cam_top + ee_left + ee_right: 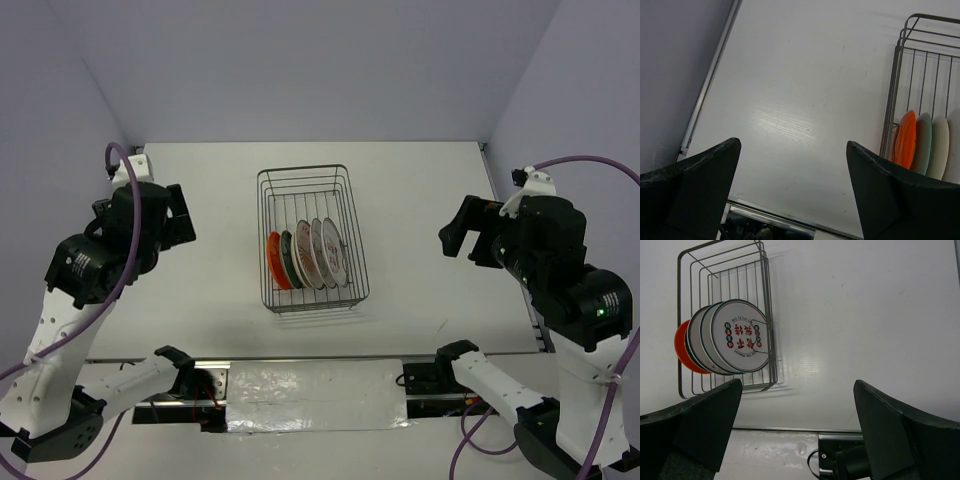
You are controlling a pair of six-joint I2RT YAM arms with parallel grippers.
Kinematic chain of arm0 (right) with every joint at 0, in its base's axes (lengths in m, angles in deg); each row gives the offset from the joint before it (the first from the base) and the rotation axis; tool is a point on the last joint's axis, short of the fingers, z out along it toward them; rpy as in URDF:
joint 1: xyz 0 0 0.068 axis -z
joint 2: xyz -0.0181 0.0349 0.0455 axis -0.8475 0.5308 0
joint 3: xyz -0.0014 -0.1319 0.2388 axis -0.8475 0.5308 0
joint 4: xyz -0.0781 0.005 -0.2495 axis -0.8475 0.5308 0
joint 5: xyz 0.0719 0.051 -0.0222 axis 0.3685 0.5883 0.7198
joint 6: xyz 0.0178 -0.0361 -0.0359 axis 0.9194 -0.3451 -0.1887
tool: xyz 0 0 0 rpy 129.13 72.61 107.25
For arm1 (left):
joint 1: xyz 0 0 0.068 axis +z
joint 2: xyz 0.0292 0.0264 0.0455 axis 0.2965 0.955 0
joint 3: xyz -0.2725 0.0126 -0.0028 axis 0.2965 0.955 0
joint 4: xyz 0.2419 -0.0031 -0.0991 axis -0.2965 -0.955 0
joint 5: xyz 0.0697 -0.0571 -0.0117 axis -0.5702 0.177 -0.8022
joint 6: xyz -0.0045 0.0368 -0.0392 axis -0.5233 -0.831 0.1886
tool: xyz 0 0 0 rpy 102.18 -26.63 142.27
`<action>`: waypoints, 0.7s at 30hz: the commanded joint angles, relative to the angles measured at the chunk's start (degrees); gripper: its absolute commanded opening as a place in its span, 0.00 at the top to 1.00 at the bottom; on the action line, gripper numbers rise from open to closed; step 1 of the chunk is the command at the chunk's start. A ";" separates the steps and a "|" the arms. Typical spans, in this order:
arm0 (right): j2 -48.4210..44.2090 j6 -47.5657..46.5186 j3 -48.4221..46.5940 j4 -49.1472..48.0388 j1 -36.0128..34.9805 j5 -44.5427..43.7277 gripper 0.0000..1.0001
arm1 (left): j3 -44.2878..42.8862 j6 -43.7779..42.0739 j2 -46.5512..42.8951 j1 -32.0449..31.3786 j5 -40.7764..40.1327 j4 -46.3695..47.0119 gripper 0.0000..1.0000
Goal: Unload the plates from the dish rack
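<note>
While both arms hang raised at opposite sides of the table, the rack stands at mid-table, and the plates stand on edge in a row in its near half, the orange plate leftmost. Left gripper: fingers spread wide, empty, well apart from the rack. Right gripper: fingers spread wide, empty, well apart from the rack.
</note>
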 commanded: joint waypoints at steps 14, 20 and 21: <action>0.57 0.71 -1.51 1.20 -0.34 -2.06 0.00 | -17.14 -0.38 9.96 -0.57 12.45 -2.08 0.01; 0.21 0.62 2.53 0.15 -0.34 -2.40 0.00 | -29.79 10.59 28.76 -21.73 1.94 -10.96 0.06; 0.21 0.62 3.32 0.41 -0.34 -2.41 0.00 | -32.24 12.27 31.65 -23.75 3.42 -10.87 0.06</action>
